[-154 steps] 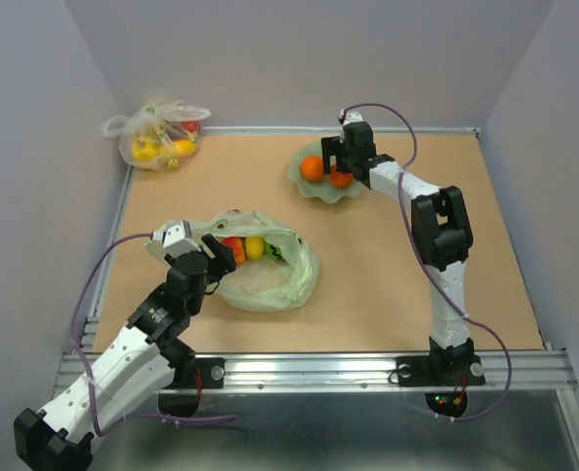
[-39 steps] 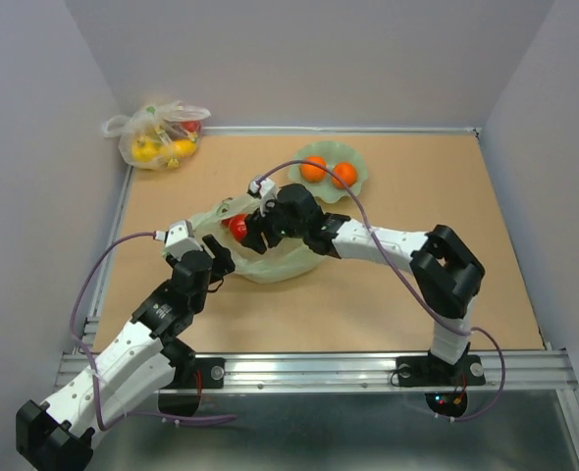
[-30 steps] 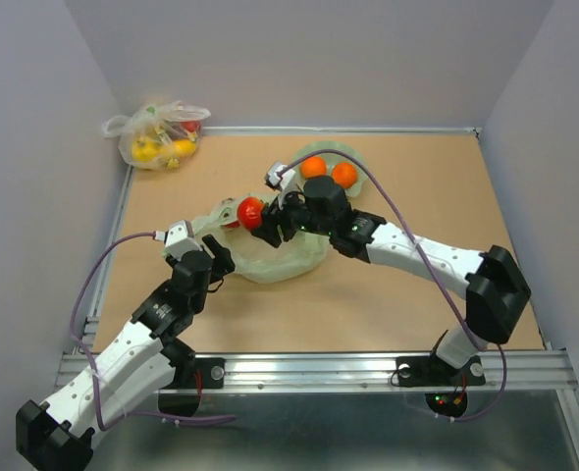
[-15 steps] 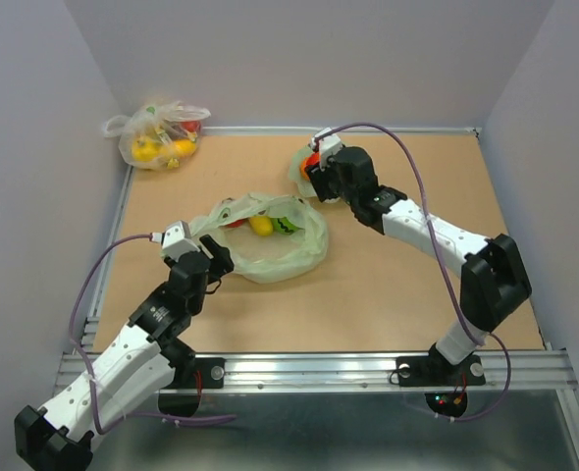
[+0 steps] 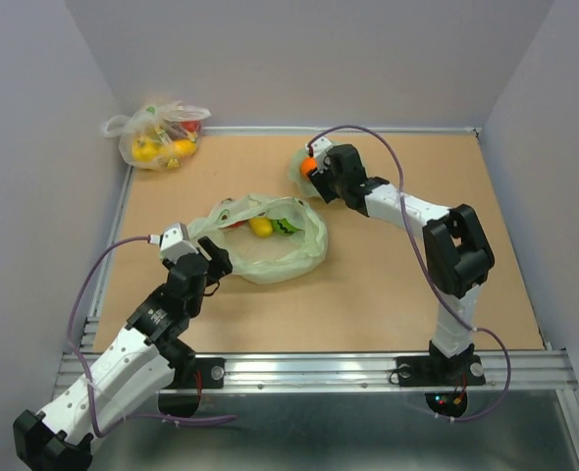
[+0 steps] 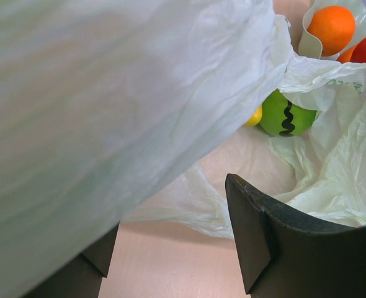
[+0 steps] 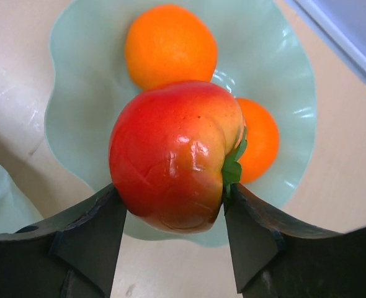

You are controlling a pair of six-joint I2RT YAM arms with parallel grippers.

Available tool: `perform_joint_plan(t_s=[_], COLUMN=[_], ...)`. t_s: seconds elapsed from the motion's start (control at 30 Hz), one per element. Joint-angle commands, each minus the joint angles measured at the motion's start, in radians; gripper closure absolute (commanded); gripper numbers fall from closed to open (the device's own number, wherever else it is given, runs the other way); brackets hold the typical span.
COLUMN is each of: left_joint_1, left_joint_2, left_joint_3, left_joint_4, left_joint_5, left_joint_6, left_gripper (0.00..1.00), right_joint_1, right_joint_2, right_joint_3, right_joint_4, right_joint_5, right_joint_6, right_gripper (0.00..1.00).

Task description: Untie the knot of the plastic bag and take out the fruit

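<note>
The pale green plastic bag (image 5: 270, 257) lies open on the table, and no knot shows. Inside it are a yellow fruit (image 5: 261, 227), a green fruit (image 5: 288, 227) with dark marks, and a bit of a red one (image 5: 233, 223). My right gripper (image 7: 174, 197) is shut on a red fruit (image 7: 170, 155) and holds it just above the green bowl (image 7: 84, 93), which has two orange fruits (image 7: 170, 45) in it. My left gripper (image 6: 170, 211) is open at the bag's near left edge, with bag film (image 6: 108, 105) draped over its left finger. The green fruit (image 6: 286, 116) also shows in the left wrist view.
A clear whitish bag (image 5: 157, 132) with yellow and red items lies at the back left corner. Grey walls close in the table on the left, back and right. The green bowl (image 5: 296, 175) stands behind the bag, toward the back middle.
My right gripper reached into the bag, closed on a red fruit and carried it back to above the bowl. The bag's mouth settled. The left arm stayed almost still.
</note>
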Motion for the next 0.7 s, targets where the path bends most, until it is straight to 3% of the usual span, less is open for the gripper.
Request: perform_joint_plan(t_s=[0.0,0.17,0.27,0.53,0.67], left_joint_1=[0.0,0.0,0.0,0.002,0.0], left_joint_2=[-0.011,-0.026,-0.022,-0.012,0.001], left_joint_3=[0.028,0.025,0.025,0.035,0.042], left_joint_4=[-0.006,-0.011,-0.009,-0.003,0.003], left_joint_5=[-0.034,-0.038,-0.038,-0.03,-0.024], left_joint_6=[-0.01,-0.014,-0.014,-0.008,0.0], left_gripper=[0.23,0.24,0.24,0.24,0.24], right_joint_1=[-0.003,-0.003,-0.003,-0.003,-0.002], right_joint_2=[-0.011,-0.023,-0.046,-0.191,-0.311], right_joint_3=[0.092,0.084,0.064,0.031,0.034], right_joint_4=[0.04,0.037,0.038,0.026,0.003], right_joint_5=[-0.01,-0.003,-0.009,-0.093,-0.335], right_joint_6=[-0.022,-0.03,-0.028,0.06,0.152], right_gripper=[0.36,0.11,0.05,0.04,0.1])
